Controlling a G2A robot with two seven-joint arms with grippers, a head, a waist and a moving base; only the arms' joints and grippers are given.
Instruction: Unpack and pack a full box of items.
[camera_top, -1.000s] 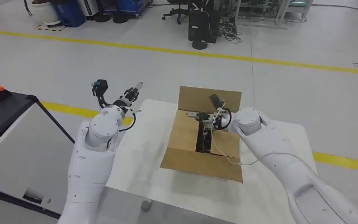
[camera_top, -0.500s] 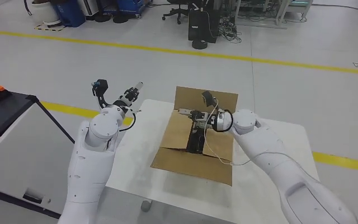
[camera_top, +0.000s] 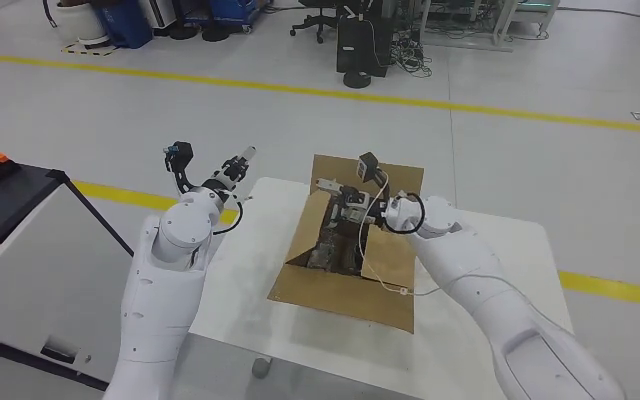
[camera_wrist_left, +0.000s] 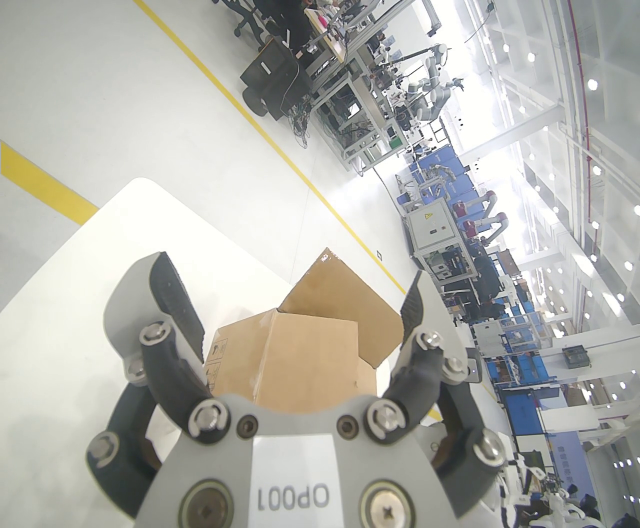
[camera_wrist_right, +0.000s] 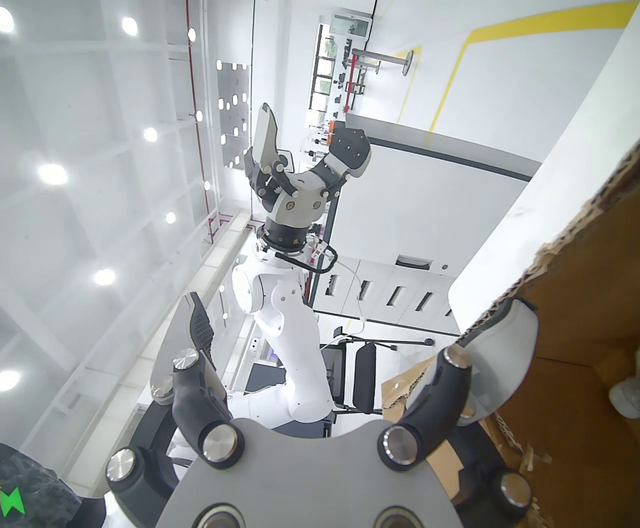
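At your left, the left gripper (camera_top: 238, 163) hangs raised off the left edge of the table (camera_top: 245, 300). Its jaws are spread wide with nothing between them, and it points across at the box (camera_top: 340, 295). That cardboard box sits mid-table with its far and near flaps folded out, and dark items (camera_top: 335, 250) show packed down inside it. Further right, the right gripper (camera_top: 340, 195) sits over the box, near its far flap. From its own wrist view the right gripper (camera_wrist_right: 350, 320) is also open and empty, with one finger (camera_wrist_right: 505, 330) resting against the torn cardboard edge, as if holding the flap aside. You are early in the job, as far as you can judge. The box is opened, but the items look to be inside yet, so lifting them out and then repacking them all remains ahead.
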